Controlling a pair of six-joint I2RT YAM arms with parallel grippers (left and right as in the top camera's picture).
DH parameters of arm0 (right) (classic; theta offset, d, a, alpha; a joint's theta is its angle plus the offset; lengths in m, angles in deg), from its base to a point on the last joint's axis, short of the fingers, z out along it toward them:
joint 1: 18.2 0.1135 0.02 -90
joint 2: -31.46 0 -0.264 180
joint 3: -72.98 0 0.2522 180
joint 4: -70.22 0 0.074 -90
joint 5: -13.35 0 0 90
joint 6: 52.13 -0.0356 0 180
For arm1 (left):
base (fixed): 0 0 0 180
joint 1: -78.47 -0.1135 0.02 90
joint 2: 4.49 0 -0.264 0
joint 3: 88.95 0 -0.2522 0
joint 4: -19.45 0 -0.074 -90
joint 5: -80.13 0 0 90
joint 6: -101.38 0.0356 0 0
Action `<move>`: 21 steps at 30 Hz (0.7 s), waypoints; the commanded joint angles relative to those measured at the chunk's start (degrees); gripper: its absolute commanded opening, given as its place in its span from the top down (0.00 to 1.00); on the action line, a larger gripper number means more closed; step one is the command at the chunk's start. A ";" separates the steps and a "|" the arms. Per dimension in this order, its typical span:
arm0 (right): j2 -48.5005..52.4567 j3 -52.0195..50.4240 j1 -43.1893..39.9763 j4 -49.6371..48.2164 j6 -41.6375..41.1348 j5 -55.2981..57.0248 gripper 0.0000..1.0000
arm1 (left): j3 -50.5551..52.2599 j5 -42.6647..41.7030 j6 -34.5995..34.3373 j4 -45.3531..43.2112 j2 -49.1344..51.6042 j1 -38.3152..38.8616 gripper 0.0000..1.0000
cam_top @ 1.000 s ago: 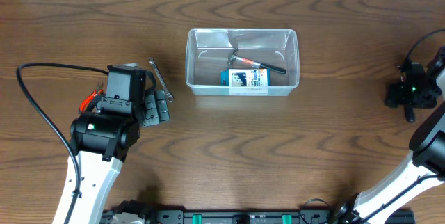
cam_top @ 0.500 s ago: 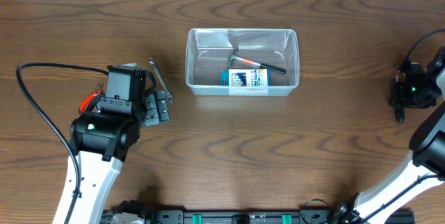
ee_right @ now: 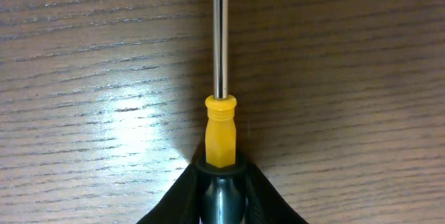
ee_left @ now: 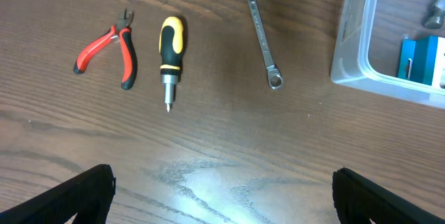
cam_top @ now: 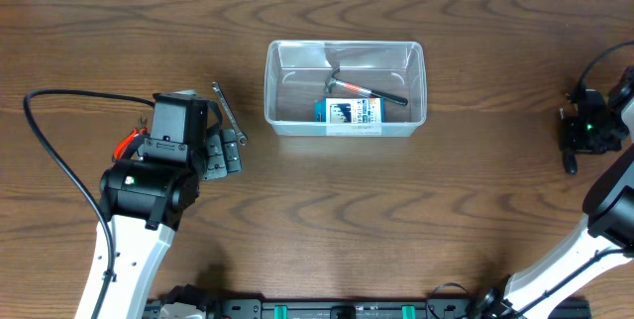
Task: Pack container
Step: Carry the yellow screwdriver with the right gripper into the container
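The left claw (ee_left: 222, 200) hung released above the brown wooden desk (ee_left: 208, 161), fingers spread wide. The clear rectangular plastic container (ee_left: 345, 50) sat ahead of it to the right, beside a slim steel wrench (ee_left: 261, 33). The right claw (ee_right: 221, 182), well apart from the container, was clenched on a yellow-collared steel-shafted screwdriver (ee_right: 221, 130).

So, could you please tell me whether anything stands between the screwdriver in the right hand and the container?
Nothing visible does. The right hand grips the screwdriver at the table's far right, and only bare wood lies between it and the container.
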 commanded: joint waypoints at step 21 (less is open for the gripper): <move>-1.53 32.11 18.69 15.82 0.87 -5.44 0.99 | -0.37 0.31 0.31 -0.13 0.28 0.22 0.02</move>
